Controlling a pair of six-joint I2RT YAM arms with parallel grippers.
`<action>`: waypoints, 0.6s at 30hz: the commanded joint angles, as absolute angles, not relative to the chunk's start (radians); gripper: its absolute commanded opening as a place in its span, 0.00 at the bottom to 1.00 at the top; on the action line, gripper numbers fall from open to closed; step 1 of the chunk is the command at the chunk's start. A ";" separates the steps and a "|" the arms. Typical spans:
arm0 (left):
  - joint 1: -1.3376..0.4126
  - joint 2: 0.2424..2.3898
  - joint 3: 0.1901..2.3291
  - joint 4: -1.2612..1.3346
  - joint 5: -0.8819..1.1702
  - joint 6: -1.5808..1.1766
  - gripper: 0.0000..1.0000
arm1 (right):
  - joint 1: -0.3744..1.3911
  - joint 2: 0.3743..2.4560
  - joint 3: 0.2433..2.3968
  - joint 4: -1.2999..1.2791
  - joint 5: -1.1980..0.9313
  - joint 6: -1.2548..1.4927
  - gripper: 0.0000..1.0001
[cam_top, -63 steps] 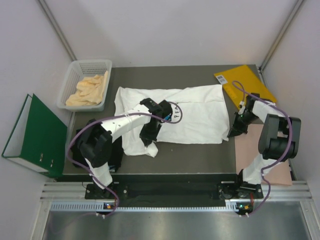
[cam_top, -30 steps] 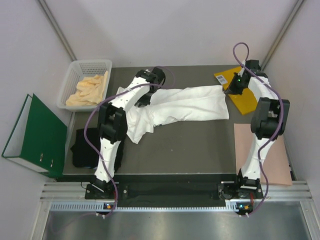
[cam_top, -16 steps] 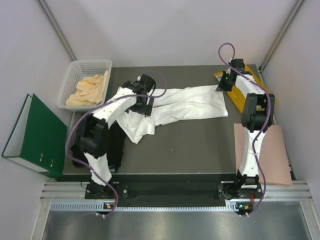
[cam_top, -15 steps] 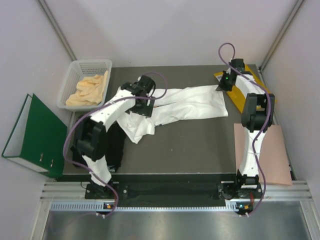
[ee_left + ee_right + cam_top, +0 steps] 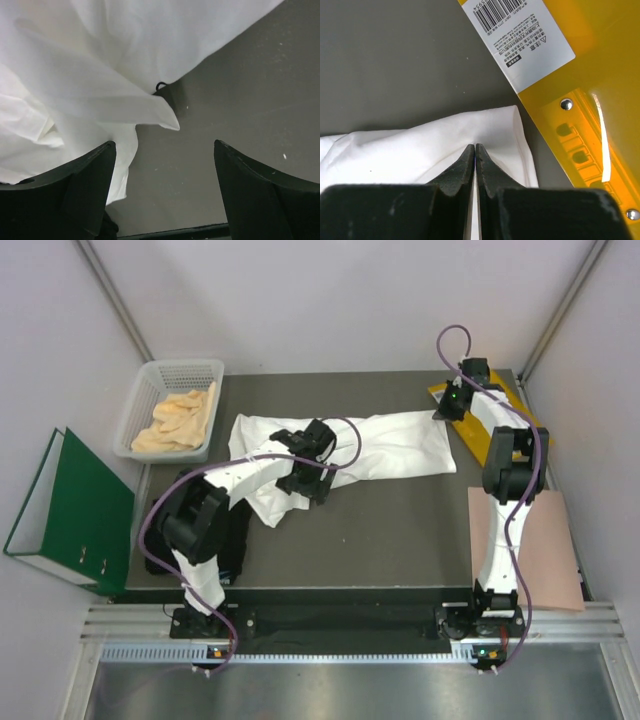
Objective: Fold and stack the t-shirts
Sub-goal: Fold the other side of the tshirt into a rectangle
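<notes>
Top external view, left to right: one green binder (image 5: 70, 510) standing off the table's left edge; one white basket (image 5: 185, 364) at the far-left corner holding pale yellow cloth (image 5: 178, 420); two t-shirts; one orange-yellow envelope (image 5: 483, 448) at the far-right corner; one pink sheet (image 5: 555, 550) hanging over the near edge.

Black t-shirt (image 5: 237, 540) lies bunched at the near-left edge, mostly hidden under the left arm's elbow. White t-shirt (image 5: 400, 445) lies as a long band across the far half of the table (image 5: 400, 530), with a loose flap trailing toward the near-left. The near-centre of the table is bare dark surface.

Left gripper (image 5: 310, 485) hangs over the white shirt's near edge. Its wrist view shows what the overhead hides: the left gripper (image 5: 164, 145) is spread wide with nothing between the fingers, and a pointed fold of cloth lies on the table below.

Right gripper (image 5: 441, 412) sits at the shirt's far-right corner, just beside the envelope. Right wrist view: the right gripper (image 5: 475, 147) is clenched, tips pinching the white cloth's corner, creases running into them. Only this view shows a barcode label (image 5: 520, 35) on the envelope.
</notes>
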State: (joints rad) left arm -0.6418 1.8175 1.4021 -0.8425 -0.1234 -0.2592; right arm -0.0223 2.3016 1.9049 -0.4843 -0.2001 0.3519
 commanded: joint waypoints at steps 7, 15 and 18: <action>-0.637 2.006 1.474 -0.765 -0.130 -0.265 0.64 | -0.023 2.267 1.882 -0.436 -0.209 0.350 0.04; -0.632 1.948 1.474 -0.882 -0.313 -0.327 0.00 | -0.025 2.258 1.871 -0.437 -0.207 0.342 0.04; -0.617 1.878 1.480 -0.971 -0.391 -0.344 0.00 | -0.026 2.261 1.868 -0.439 -0.206 0.337 0.04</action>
